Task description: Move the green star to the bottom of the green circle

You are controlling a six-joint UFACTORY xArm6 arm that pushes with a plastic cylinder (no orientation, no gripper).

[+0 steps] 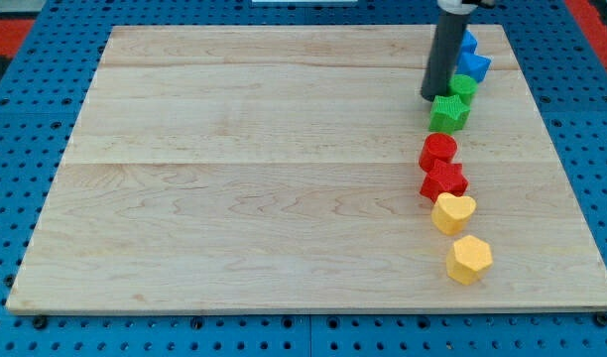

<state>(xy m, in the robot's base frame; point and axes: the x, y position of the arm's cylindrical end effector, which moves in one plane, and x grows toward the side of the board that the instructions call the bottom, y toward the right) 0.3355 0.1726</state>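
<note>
The green star lies on the wooden board at the view's right. The green circle sits just above it and slightly to the right, touching or nearly touching it. My tip rests on the board right beside the green star's upper left corner and to the left of the green circle. The dark rod rises from there toward the view's top.
Two blue blocks stand above the green circle, partly hidden by the rod. Below the green star runs a column: a red circle, a red star, a yellow heart and a yellow hexagon.
</note>
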